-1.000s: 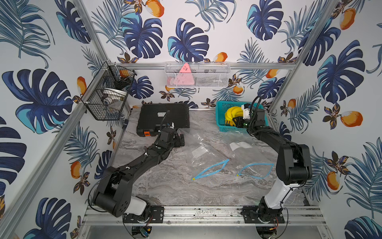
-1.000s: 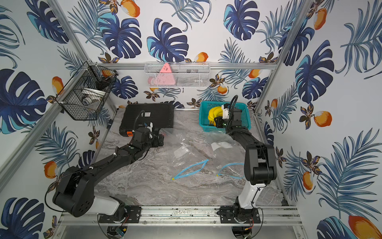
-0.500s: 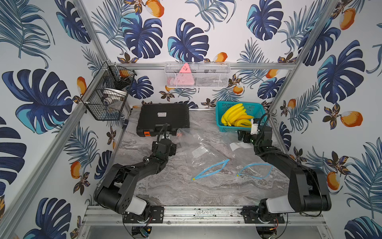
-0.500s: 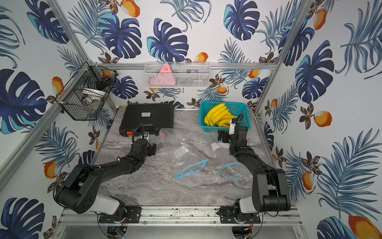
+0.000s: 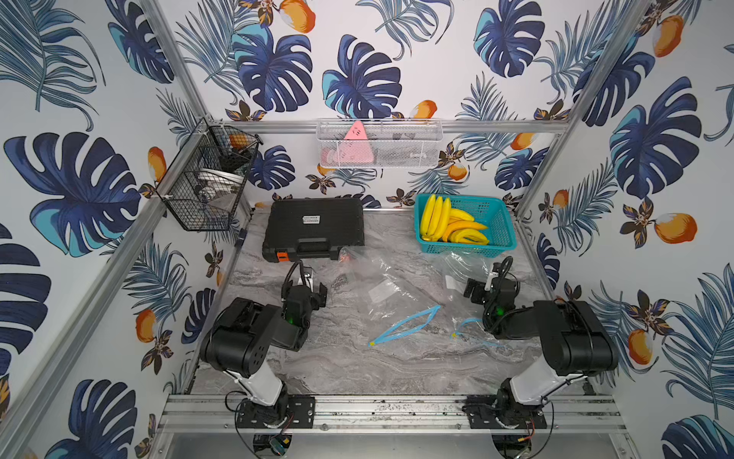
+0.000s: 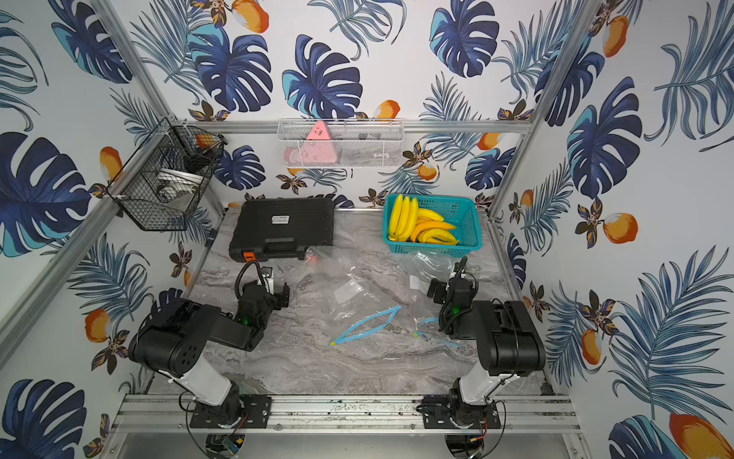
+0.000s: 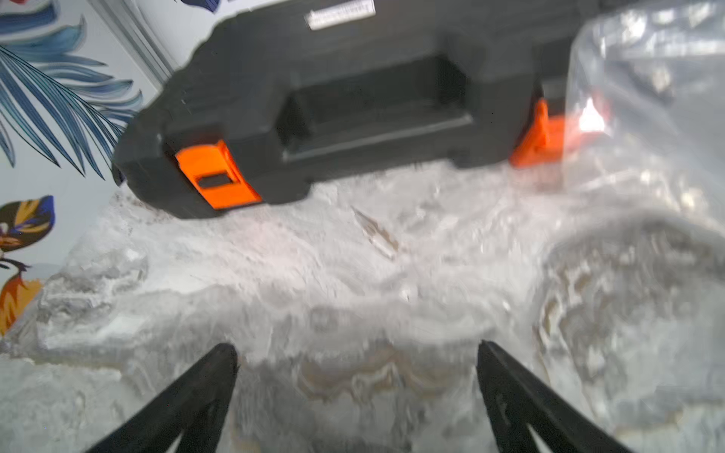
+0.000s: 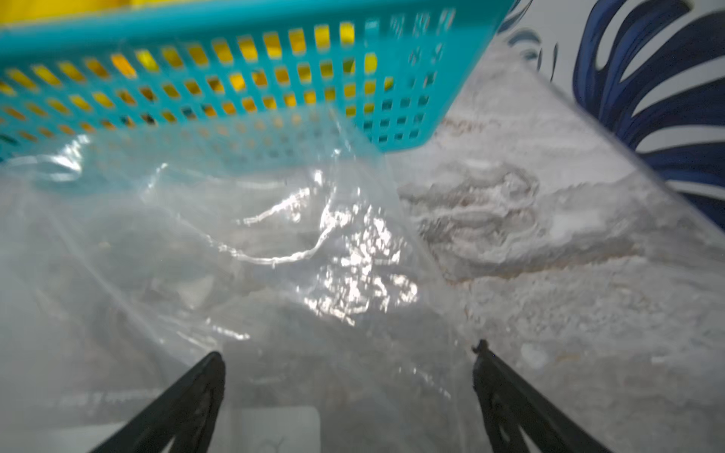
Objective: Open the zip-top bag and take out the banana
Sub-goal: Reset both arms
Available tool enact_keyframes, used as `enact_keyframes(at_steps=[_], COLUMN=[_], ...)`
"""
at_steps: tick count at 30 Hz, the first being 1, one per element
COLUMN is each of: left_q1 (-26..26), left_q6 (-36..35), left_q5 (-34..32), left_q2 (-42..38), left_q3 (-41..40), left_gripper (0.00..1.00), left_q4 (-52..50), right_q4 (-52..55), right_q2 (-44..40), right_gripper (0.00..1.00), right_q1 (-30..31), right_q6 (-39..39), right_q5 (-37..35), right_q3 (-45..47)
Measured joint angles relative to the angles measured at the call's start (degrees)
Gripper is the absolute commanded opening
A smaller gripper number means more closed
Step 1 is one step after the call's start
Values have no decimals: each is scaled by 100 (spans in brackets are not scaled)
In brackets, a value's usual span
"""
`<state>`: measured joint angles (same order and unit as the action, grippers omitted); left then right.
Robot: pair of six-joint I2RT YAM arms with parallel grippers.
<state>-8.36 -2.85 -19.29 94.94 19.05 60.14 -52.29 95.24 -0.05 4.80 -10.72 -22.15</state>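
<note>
left tool (image 7: 357, 353) released, empty | right tool (image 8: 349, 353) released, empty | risk: slack zip-top bag (image 8: 298, 243) under right tool could snag, drag

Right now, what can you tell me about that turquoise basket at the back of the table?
It is a rectangular turquoise plastic basket with gridded, perforated walls and an open top. It stands upright and flat on the marble-look table, in the far right corner. A pile of yellow bananas fills its left part, and the right part shows bare basket floor. A crumpled clear bag seems to lie against its front wall.
</note>
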Motion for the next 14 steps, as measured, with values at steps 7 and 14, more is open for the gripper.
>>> enact_keyframes(at_steps=[7, 14], left_q1=[63, 79], left_q6=[168, 170], left_q5=[-133, -136], left_q2=[7, 7], left_q3=[39, 48], left_gripper=[99, 99], left_q4=[11, 9], right_q4=[-468, -575], right_q2=[7, 11], right_gripper=[100, 100], right_q1=[101, 173], right_q6=[11, -118], right_q5=[-184, -232], right_q3=[210, 153])
